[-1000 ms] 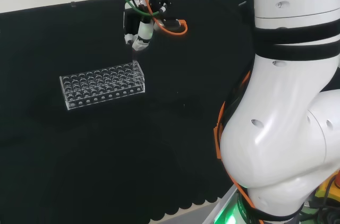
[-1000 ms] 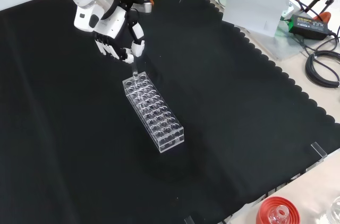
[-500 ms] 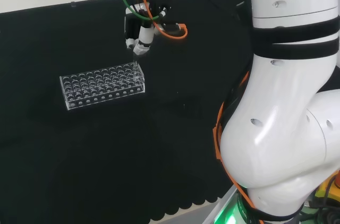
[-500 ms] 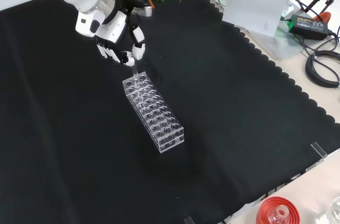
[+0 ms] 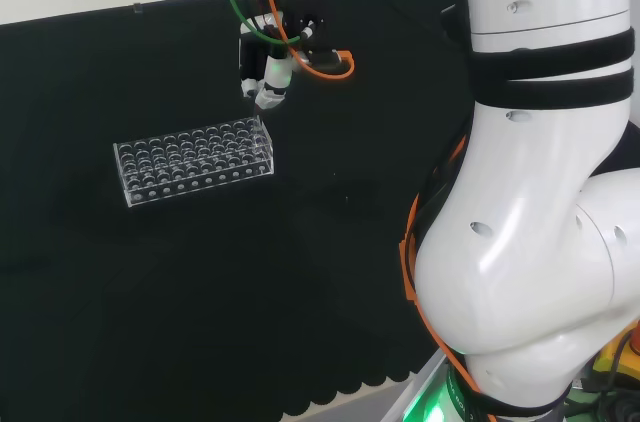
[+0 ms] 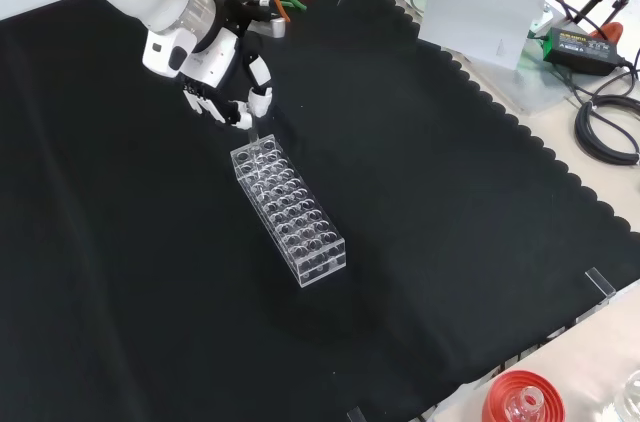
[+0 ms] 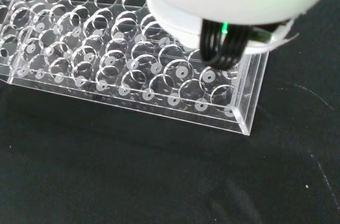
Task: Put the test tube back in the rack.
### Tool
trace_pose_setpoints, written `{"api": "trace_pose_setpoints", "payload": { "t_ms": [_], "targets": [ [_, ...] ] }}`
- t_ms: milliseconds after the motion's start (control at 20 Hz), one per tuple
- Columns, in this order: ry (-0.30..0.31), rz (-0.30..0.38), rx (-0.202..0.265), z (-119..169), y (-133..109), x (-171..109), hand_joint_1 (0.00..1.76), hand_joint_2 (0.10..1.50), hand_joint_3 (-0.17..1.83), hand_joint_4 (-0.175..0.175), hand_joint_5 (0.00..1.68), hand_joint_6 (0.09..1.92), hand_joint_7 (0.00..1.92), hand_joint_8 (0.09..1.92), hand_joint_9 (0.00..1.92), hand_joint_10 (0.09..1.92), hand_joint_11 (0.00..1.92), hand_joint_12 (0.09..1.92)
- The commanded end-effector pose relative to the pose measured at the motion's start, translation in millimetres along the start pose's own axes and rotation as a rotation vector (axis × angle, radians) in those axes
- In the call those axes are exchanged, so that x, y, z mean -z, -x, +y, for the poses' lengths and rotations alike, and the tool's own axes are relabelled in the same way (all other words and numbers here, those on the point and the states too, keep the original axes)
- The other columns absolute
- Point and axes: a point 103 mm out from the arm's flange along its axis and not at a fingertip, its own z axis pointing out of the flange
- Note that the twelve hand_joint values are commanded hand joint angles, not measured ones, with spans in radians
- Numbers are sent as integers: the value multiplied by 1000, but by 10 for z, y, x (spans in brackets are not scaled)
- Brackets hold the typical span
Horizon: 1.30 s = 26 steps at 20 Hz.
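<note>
Below the hand [image 6: 225,92]: clear rack [image 6: 289,208], test tube [image 6: 253,132] apparently only partly lowered into end-row hole; fingers curled, grip state unclear; lowering and withdrawal likely remain.

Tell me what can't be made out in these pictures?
- Test tube: too thin and clear to pick out in the head view below the hand or in the front view near the rack's far end.
- Fingers' grip: too small in both wide views; whether they pinch anything is unclear.
- Rack's far holes: covered by a blurred white part in the wrist view.
- Rack: cut off by the wrist view's edge.
</note>
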Motion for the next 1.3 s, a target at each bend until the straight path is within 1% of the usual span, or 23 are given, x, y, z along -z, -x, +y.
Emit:
{"api": "trace_pose_setpoints", "payload": {
  "t_ms": [50,350,550,1000,1300],
  "targets": [
    [-10,-8,8,48,-26,-23,1448,467,881,-175,1368,558,1512,584,1361,459,1040,1097],
    [-23,-9,35,190,-158,-79,1448,467,881,-175,1368,558,1511,584,1360,459,1041,1097],
    [-25,-5,47,215,-193,-88,1448,467,881,-175,1367,558,1511,585,1360,459,1041,1097],
    [-39,-1,42,186,-185,-170,1448,468,881,-175,1367,558,1511,585,1360,460,1039,1097],
    [-40,-3,44,175,-182,-171,1448,468,880,-175,1367,559,1511,586,1360,460,1039,1097]
  ]
}}
